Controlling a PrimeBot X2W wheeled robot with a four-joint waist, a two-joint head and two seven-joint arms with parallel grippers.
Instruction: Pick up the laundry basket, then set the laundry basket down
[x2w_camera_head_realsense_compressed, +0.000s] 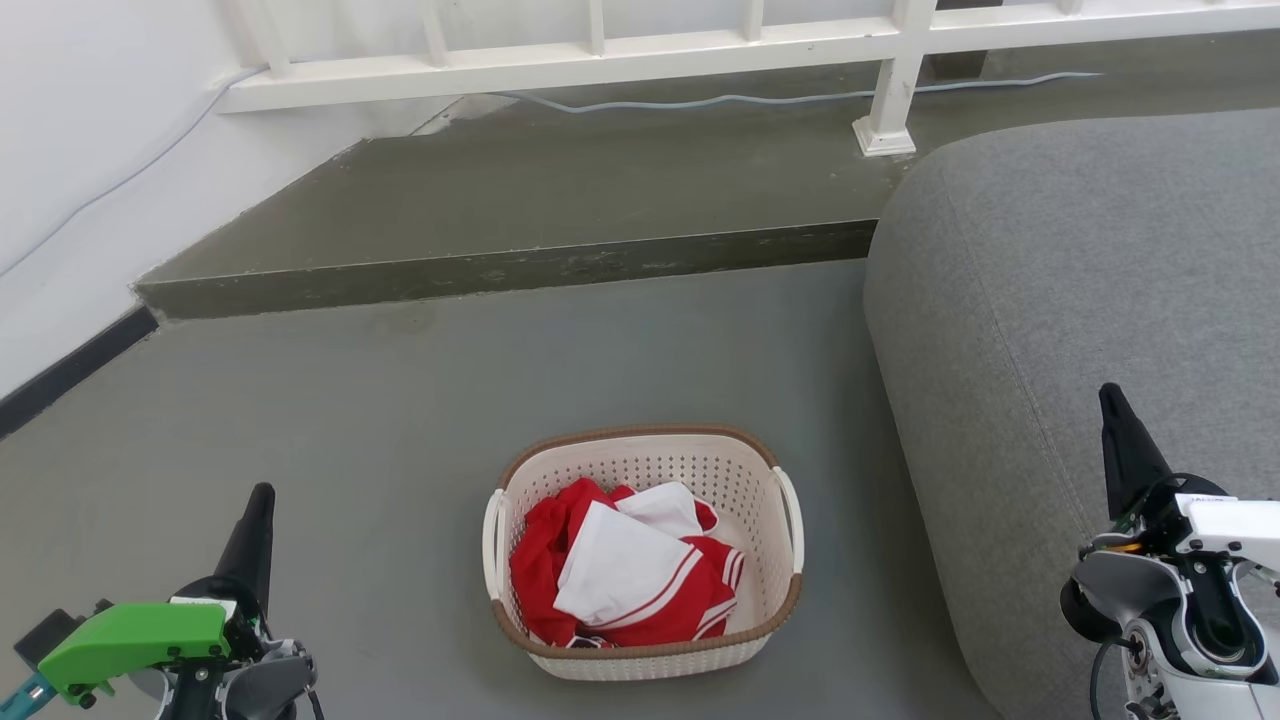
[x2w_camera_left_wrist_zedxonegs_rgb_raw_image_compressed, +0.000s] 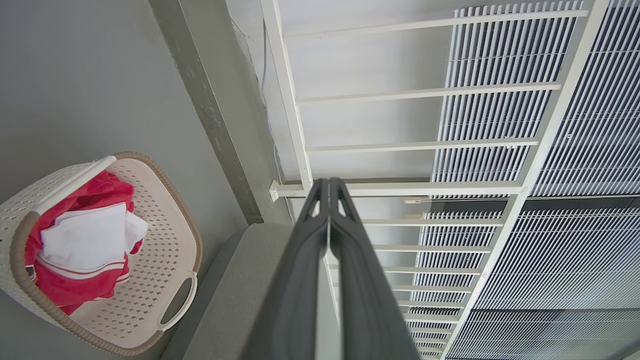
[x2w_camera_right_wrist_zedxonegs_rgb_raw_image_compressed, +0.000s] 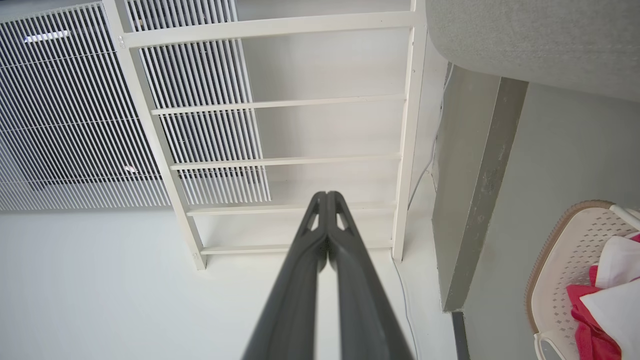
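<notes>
Here, laundry basket on floor; label by right end effector unreadable.

Cream perforated laundry basket, brown rim, upright on floor, holding clothes

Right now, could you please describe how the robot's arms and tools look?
Each tool has two long, dark grey, tapering fingers with slots near the tips. The left tool is mounted on a bright green housing; the right tool on a white-and-grey wrist shell with a black cable.
</notes>
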